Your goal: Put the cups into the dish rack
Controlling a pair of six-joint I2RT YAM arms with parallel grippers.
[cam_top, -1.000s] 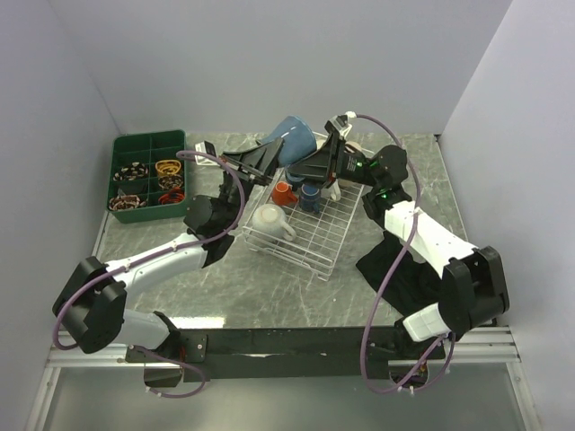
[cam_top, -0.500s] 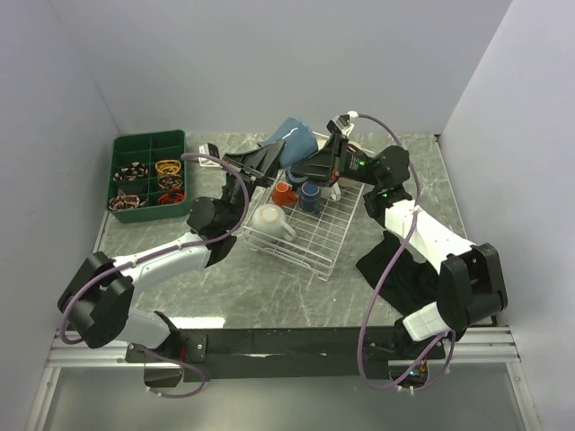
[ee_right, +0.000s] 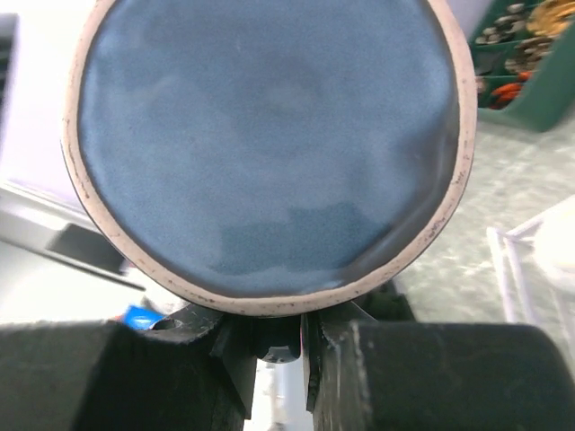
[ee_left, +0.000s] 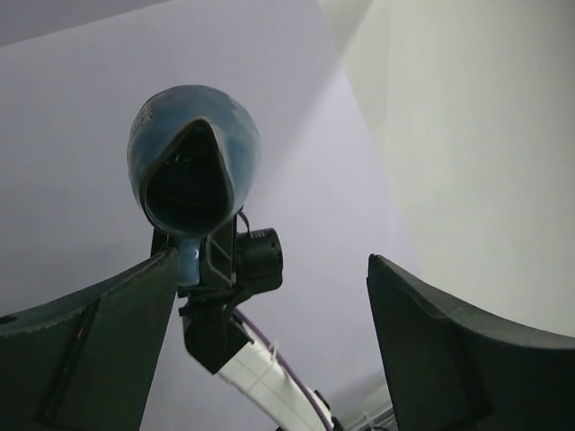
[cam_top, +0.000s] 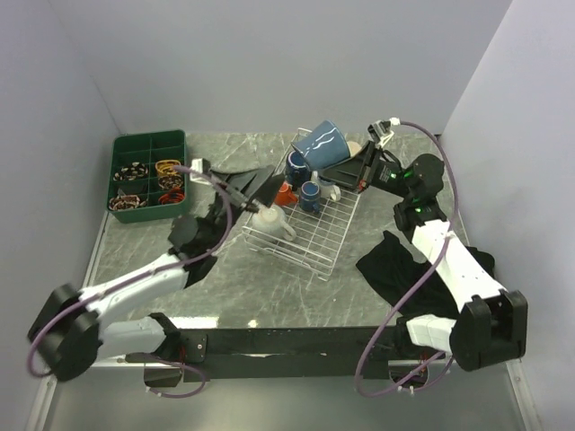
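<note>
A large blue mug [cam_top: 321, 142] hangs above the far end of the white wire dish rack [cam_top: 316, 242]. My right gripper [cam_top: 332, 170] is shut on its handle. In the right wrist view the mug's base [ee_right: 269, 144] fills the frame above the closed right gripper [ee_right: 274, 346]. My left gripper [cam_top: 256, 187] stands open and empty over the rack's left edge. In the left wrist view its gripper [ee_left: 269, 350] points up at the held mug [ee_left: 193, 171]. In the rack sit a white mug [cam_top: 269, 220], an orange cup [cam_top: 284, 192], a navy cup [cam_top: 310, 194] and a dark blue mug [cam_top: 295, 166].
A dark green compartment tray [cam_top: 135, 144] with small items stands at the back left, and its corner [ee_right: 530, 54] shows in the right wrist view. A black cloth [cam_top: 400, 269] lies on the marble table to the right of the rack, under the right arm.
My left gripper has opened wide and drawn back toward the near side. The right arm has carried the mug to the right.
</note>
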